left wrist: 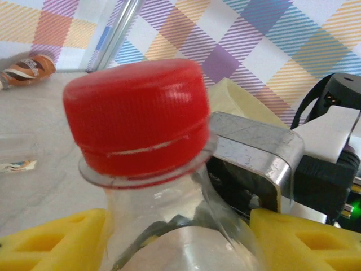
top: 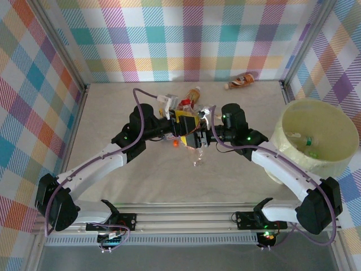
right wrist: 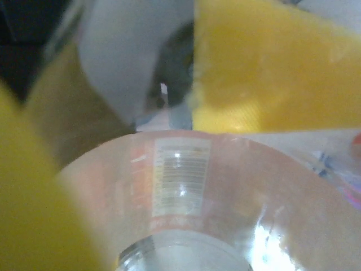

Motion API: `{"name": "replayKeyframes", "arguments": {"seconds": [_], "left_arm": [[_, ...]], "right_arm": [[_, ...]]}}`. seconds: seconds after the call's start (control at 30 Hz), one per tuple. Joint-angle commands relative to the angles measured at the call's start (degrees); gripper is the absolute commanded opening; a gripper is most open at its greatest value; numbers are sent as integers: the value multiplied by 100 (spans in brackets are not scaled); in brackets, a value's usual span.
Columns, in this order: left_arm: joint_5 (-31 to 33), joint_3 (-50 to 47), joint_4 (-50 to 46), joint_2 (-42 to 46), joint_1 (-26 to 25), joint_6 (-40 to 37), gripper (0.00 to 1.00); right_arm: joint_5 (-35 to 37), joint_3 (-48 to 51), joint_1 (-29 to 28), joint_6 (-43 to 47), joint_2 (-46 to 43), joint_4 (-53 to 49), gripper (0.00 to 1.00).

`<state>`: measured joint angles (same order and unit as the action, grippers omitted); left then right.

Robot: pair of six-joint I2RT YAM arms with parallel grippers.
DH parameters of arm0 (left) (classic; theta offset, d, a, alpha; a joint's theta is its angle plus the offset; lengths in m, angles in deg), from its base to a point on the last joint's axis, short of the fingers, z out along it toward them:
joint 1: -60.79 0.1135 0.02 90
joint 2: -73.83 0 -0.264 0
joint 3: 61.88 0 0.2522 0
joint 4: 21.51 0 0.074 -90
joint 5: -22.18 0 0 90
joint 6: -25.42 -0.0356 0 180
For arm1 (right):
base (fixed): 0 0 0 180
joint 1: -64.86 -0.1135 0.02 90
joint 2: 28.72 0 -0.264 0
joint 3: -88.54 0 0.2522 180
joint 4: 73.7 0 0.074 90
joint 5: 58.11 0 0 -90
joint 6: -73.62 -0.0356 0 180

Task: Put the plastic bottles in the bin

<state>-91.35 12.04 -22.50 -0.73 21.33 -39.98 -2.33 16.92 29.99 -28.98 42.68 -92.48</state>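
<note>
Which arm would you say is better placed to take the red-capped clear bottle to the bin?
Probably the right. The left gripper and right gripper meet at the red-capped clear plastic bottle mid-table, and the round cream plastic bin stands on the right arm's side.

A pale beige, faintly marbled tabletop (top: 169, 180) is enclosed on 3 sides by a pastel checked backdrop (top: 186, 39) of pink, teal, orange, purple and white squares. An aluminium left post (top: 59, 45) and right post (top: 313, 36) slant up from its 2 far corners. A slotted aluminium rail (top: 186, 217) runs along the near edge.
</note>
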Motion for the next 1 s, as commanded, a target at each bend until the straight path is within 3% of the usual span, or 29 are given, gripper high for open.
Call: {"name": "replayKeyframes", "arguments": {"seconds": [0.0,0.1,0.2,0.4,0.6,0.73,0.8,0.97], "left_arm": [[-7,181,57,-57,-79,104,90],[33,217,8,-26,-78,139,98],[335,152,-51,95,-82,167,100],[1868,-102,-525,268,-78,325,100],[2810,-172,-1098,210,-72,659,100],[3002,-184,-1248,96,-75,804,100],[3022,-171,-1277,27,-80,862,100],[3040,-162,-1262,-60,-77,984,100]], "right_arm": [[973,-145,-20,108,-58,-428,53],[1667,-357,-11,229,-12,-937,53],[2364,-660,52,427,25,-1511,54],[3630,-1457,531,1055,17,-2676,54],[4398,-1865,1305,1456,-532,-2594,53],[5292,-2084,1822,1880,-746,-2168,52],[5340,-2173,2186,2130,-827,-1989,51],[4680,-2442,3425,1997,-792,-2190,51]]}}
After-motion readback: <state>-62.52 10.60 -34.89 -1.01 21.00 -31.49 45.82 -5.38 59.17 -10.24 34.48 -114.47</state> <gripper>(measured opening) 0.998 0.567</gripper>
